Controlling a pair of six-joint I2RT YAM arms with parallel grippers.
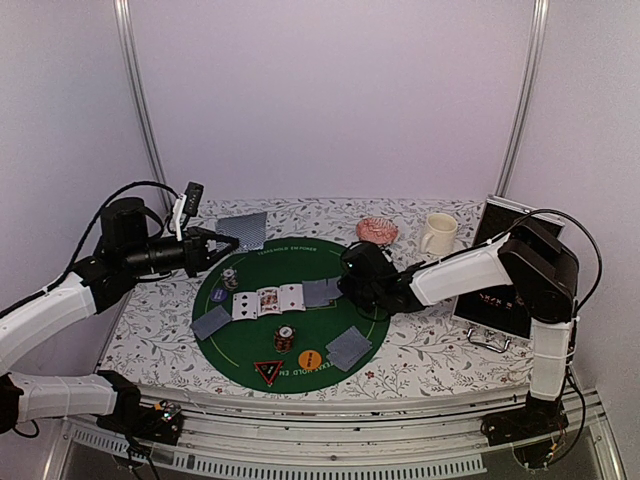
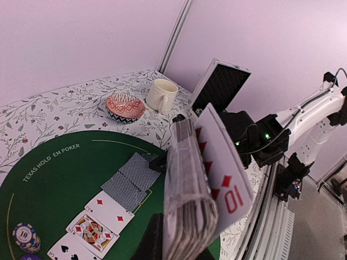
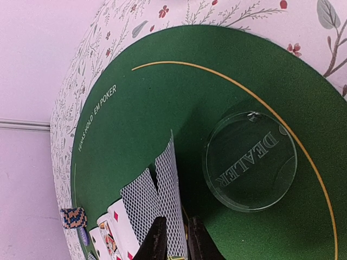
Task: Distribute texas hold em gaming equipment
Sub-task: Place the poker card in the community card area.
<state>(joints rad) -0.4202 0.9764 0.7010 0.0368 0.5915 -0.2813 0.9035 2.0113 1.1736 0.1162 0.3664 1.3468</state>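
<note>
My left gripper (image 1: pixel 215 250) hovers over the mat's back left, shut on a thick deck of cards (image 2: pixel 190 206) with a ten of diamonds (image 2: pixel 225 179) on its outer face. The right gripper (image 3: pixel 177 244) is low over the green mat (image 1: pixel 300 262), jaws a narrow gap apart. A tilted face-down card (image 3: pixel 176 189) has its edge between them, beside another face-down card (image 3: pixel 141 203). Face-up cards (image 1: pixel 265 300) lie in a row at the centre. Chip stacks (image 1: pixel 285 338) (image 1: pixel 230 277), an orange button (image 1: pixel 309 358), a triangular marker (image 1: pixel 268 371) and a clear dealer disc (image 3: pixel 250 160) rest on the mat.
Face-down pairs lie at the front right (image 1: pixel 348 347) and the left (image 1: pixel 212 322) of the mat. A pink-patterned bowl (image 1: pixel 377 231) and a cream mug (image 1: pixel 438 233) stand at the back. An open black case (image 1: pixel 500 265) stands at the right.
</note>
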